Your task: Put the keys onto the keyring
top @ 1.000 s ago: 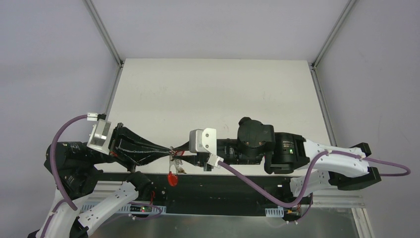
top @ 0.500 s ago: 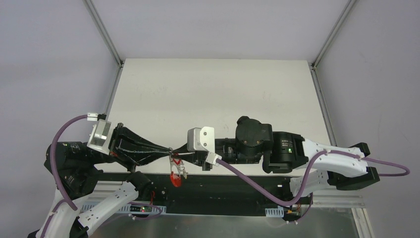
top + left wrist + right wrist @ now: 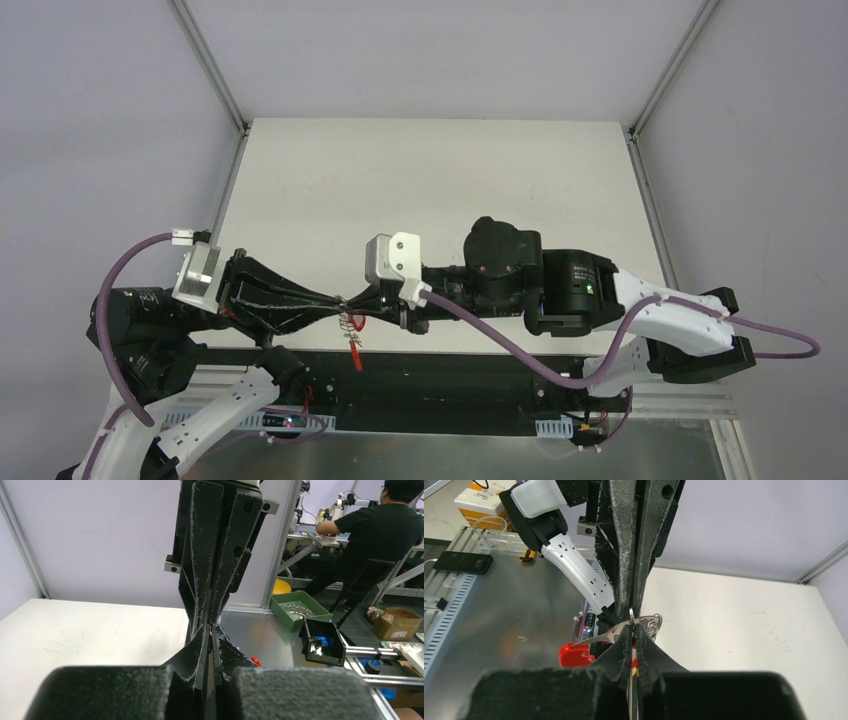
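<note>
Left gripper (image 3: 338, 304) clamps the keyring (image 3: 651, 622), right gripper (image 3: 357, 304) clamps the keys (image 3: 350, 325), tip to tip; 1 skewed pull could pop them loose off the table (image 3: 450, 180).

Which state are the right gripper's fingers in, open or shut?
Shut. In the right wrist view the fingers of the right gripper press together, only a thin metal strip clamped edge-on between them.

White table (image 3: 430, 180), faintly scuffed top (matte), aluminium rails (image 3: 229, 180) along both sides
</note>
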Robot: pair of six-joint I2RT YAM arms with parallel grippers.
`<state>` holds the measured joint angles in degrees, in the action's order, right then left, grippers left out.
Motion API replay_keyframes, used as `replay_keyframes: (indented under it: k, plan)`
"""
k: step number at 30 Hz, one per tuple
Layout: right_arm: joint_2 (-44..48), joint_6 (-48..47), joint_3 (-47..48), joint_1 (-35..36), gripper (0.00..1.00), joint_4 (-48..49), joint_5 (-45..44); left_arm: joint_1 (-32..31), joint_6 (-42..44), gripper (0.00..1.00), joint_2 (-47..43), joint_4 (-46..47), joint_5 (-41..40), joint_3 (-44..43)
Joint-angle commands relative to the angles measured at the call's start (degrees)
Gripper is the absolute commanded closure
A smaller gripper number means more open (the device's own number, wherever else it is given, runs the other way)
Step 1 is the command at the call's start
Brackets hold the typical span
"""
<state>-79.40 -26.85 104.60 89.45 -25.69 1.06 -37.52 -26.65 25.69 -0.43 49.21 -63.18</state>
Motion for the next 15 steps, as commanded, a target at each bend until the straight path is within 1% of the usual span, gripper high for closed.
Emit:
replay_keyframes:
  k: [1,3,4,8,12,15]
  plan:
    - [-2.0,6.8,10.1,-3.4,1.00,-12.0,3.2,-0.2,-0.4,1.00,0.0,-2.7,0.9,-2.7]
    - [-3.4,9.9,13.7,-5.9,1.00,-17.3,6.6,-0.2,-0.2,0.99,0.4,-5.6,0.9,-3.9]
    - [-4.1,11.4,15.3,-7.3,1.00,-19.7,8.7,-0.2,0.0,0.94,0.7,-6.9,0.8,-4.5]
    - [-6.9,15.9,20.2,-11.9,1.00,-28.6,17.1,-0.2,0.1,0.84,1.3,-10.4,0.6,-5.7]
    - [-9.8,17.9,23.6,-14.3,1.00,-36.3,24.4,-0.2,-1.3,0.72,2.4,-11.8,0.8,-6.2]
    - [-11.5,18.2,24.7,-15.1,1.00,-40.3,27.7,-0.2,-2.6,0.67,3.8,-12.4,1.6,-6.3]
